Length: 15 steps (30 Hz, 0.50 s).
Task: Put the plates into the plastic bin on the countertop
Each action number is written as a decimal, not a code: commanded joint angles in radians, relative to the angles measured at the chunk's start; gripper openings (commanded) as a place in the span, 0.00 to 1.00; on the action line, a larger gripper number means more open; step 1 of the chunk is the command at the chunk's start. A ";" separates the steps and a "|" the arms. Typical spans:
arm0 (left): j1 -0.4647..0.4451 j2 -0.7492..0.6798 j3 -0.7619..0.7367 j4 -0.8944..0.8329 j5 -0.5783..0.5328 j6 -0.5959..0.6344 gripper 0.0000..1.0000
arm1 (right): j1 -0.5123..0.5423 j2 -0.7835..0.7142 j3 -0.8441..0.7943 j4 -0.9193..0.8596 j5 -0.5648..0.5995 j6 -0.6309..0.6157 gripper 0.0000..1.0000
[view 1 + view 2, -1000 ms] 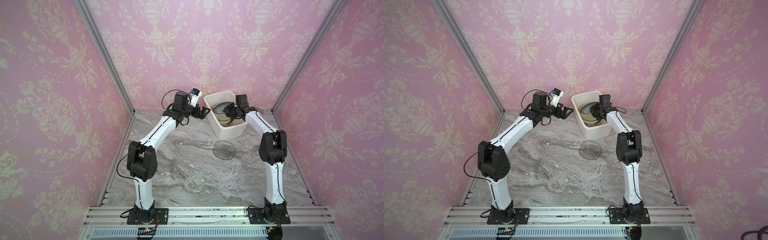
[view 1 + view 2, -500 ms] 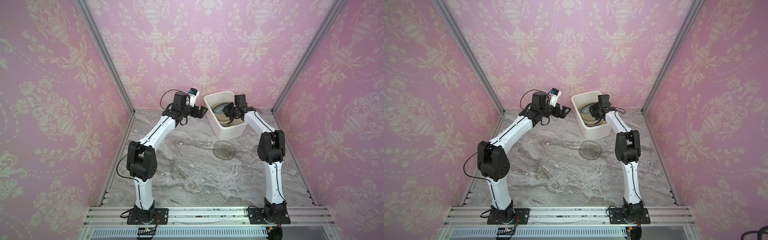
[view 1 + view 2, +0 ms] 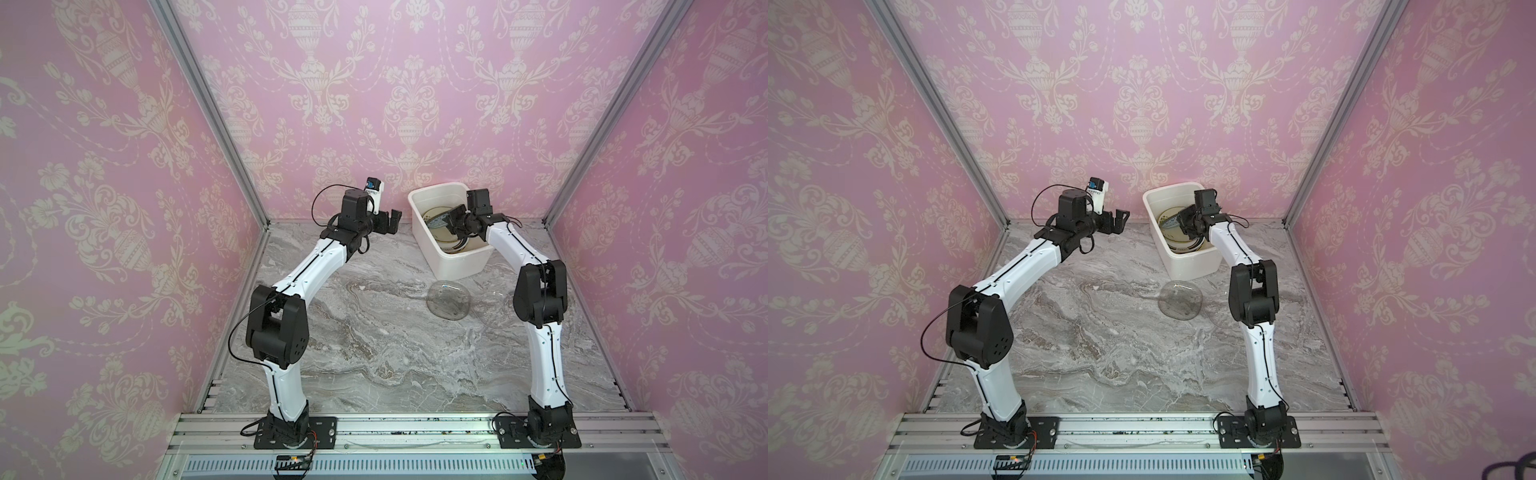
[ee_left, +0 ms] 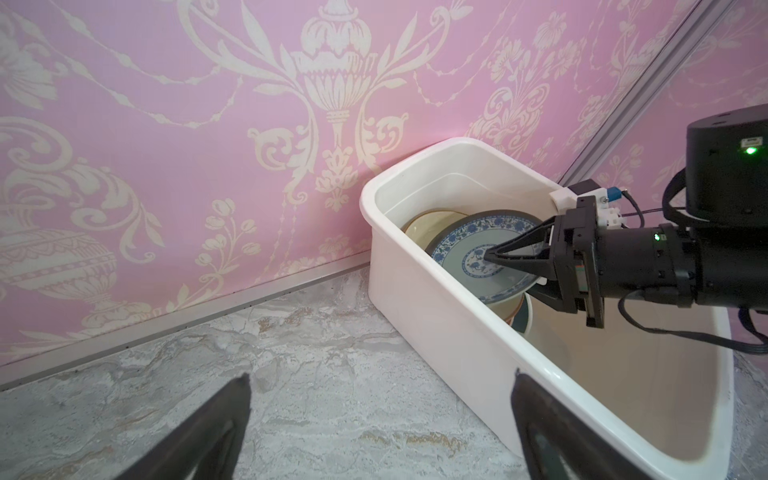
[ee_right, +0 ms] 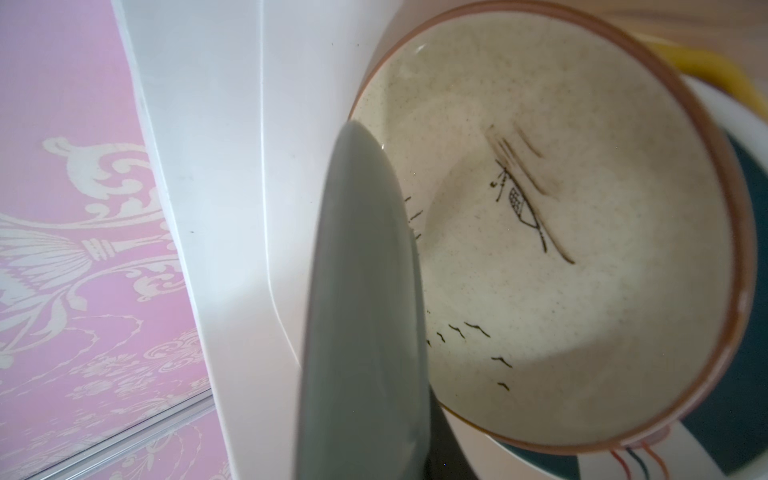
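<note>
The white plastic bin (image 3: pixel 461 262) sits at the back of the grey marble tabletop (image 3: pixel 374 332), close to the wall. Inside it, a blue-patterned plate (image 4: pixel 465 253) leans tilted over a speckled cream plate (image 5: pixel 561 270) with a little boat doodle, and there are more stacked underneath. One clear glass plate (image 3: pixel 449 301) lies flat on the tabletop just in front of the bin.

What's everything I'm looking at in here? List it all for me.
plastic bin: one, white, back of countertop.
blue-patterned plate: one, blue-white, tilted inside bin.
cream plate: one, speckled, brown-rimmed, under it.
banded plate: one, white with teal, lower in bin.
yellow plate: one, edge showing, lower in bin.
clear glass plate: one, perhaps two, countertop before bin.
countertop: one, grey marble.
wallpaper: pink, cream pattern, three sides.
left gripper: black, open, empty, beside bin.
right gripper: black, in bin, jaws astride blue-patterned plate.
</note>
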 commanded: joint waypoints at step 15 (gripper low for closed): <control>0.018 -0.004 0.092 -0.077 0.087 0.007 0.99 | -0.025 0.035 -0.048 -0.141 0.047 0.097 0.48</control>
